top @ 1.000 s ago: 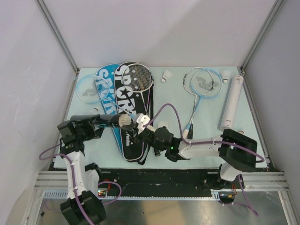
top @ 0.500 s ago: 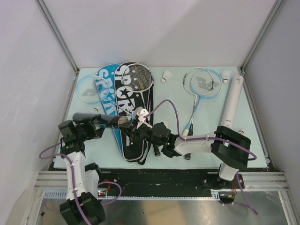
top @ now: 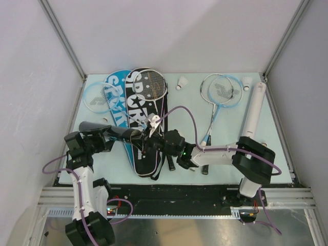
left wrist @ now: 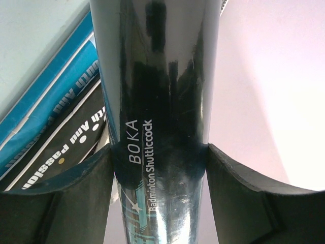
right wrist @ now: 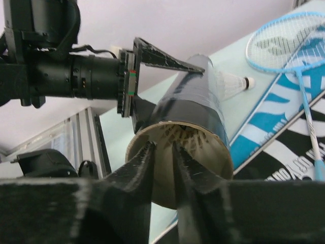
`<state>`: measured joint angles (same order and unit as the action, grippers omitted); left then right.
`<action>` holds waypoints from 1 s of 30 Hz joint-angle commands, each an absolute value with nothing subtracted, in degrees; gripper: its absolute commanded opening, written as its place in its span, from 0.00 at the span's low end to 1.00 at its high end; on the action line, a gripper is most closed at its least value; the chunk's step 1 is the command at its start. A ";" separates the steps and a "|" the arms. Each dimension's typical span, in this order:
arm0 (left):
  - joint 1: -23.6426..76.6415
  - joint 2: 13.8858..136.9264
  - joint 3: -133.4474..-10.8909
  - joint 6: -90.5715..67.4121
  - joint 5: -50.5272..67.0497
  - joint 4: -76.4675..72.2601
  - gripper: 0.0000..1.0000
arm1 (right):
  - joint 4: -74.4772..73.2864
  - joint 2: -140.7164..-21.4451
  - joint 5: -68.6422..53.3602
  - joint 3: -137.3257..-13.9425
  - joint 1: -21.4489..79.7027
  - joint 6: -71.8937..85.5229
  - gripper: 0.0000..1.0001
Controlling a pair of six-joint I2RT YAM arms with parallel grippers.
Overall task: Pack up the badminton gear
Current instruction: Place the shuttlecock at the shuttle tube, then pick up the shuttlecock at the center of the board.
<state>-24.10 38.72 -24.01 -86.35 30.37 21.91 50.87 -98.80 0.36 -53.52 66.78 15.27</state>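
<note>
My left gripper [left wrist: 158, 168] is shut on a glossy black shuttlecock tube [left wrist: 152, 101], held low and nearly level over the table's left side [top: 118, 133]. The tube's open mouth [right wrist: 177, 152] faces my right gripper [right wrist: 162, 147]. That gripper's fingertips sit just inside the rim, parted by a narrow gap. White feathers of a shuttlecock [right wrist: 190, 134] show deep inside the tube, beyond the fingertips. From above, the right gripper [top: 145, 137] meets the tube over the black "SPORT" cover [top: 141, 154].
A blue cover [top: 115, 97] and a blue racket [top: 97, 97] lie back left, another racket [top: 152, 84] on the black cover. A white-and-blue racket [top: 220, 91] and white tube [top: 253, 113] lie on the right. Loose shuttlecocks [top: 182, 82] [top: 248, 82] rest at the back.
My right gripper has moved left and pushed the shuttlecock into the tube's mouth. Its jaws have parted slightly. The left gripper still holds the tube.
</note>
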 commanded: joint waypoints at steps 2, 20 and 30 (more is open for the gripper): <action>-23.34 37.10 -25.92 -86.28 32.29 19.86 0.40 | 34.83 -89.89 -4.80 -56.86 64.09 20.20 0.37; -23.34 36.57 -28.57 -72.48 28.43 19.92 0.40 | -10.14 -73.62 -7.29 -55.97 45.13 35.31 0.57; -23.17 36.44 -29.70 -60.31 29.66 19.95 0.42 | -28.34 -66.37 18.52 -51.48 23.89 40.21 0.57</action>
